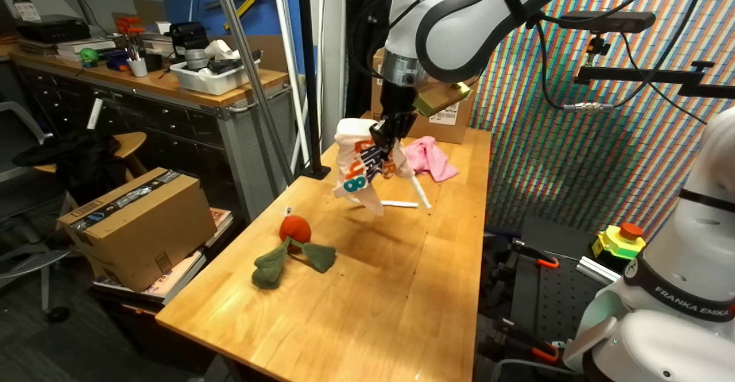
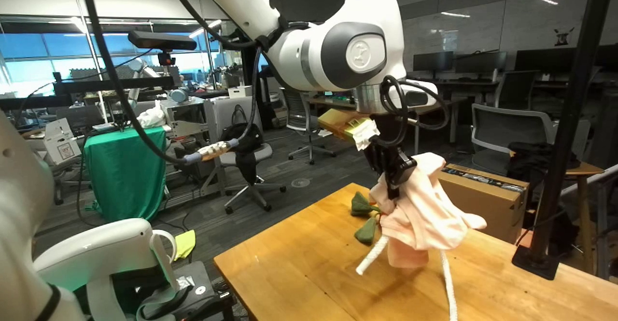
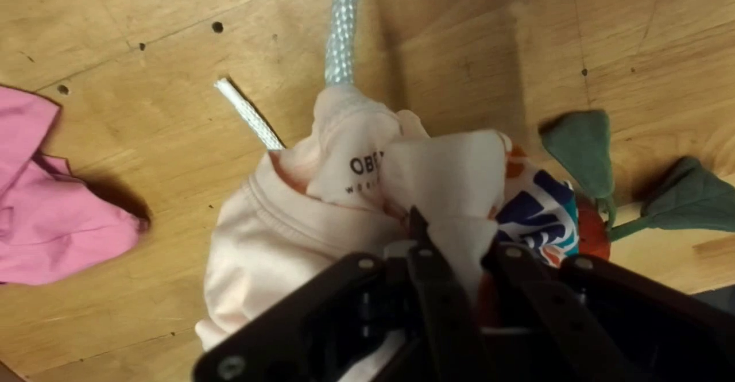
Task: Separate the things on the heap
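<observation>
Gripper [image 3: 455, 232] narrowed onto the shirt [image 2: 429, 215], fabric bunched between the fingers; by the wrist view the hold is just beside the neckline, with printed lettering in sight a little past the fingertips. In both exterior views the shirt hangs in loose folds below and around the fingers, raised off the table [image 2: 289, 248], its shadow falling underneath. Two stretches of white rope [image 2: 448, 282] show from under the shirt; whether they are one piece, and whether the fingers have hold of them, I cannot tell from here. A pink cloth [image 1: 428, 158] lies crumpled on the table, apart from the grip; the wrist view shows bare tabletop between it and the shirt. A leafy red toy [image 1: 295, 232] rests on the table, with the gripper between it and the pink cloth; in an exterior view it sits well apart from the hanging shirt, while in the wrist view the shirt covers part of it. The arm [image 2: 338, 55] bends down over all of this.
</observation>
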### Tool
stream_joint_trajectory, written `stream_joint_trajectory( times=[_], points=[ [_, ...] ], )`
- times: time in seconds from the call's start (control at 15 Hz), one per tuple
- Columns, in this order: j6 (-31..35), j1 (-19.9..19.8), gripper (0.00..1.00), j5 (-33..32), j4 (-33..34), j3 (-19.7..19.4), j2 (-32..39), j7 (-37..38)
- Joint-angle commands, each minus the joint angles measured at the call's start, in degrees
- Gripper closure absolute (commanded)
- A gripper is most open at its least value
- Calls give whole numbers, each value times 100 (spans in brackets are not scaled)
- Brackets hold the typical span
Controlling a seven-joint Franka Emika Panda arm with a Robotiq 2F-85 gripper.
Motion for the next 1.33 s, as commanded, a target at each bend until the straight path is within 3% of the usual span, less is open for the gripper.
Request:
stream_joint_trajectory(
  times=[0.0,0.4,0.73,1.27],
  points=[
    [-397,-50,93,-274,-268,86,-290,97],
    [-1202,146,93,281,-455,297,-122,-1068],
    [-1729,355,93,1413,-366,480,180,-2581],
    [-1956,400,93,1591,-187,691,750,-3151]
  ],
)
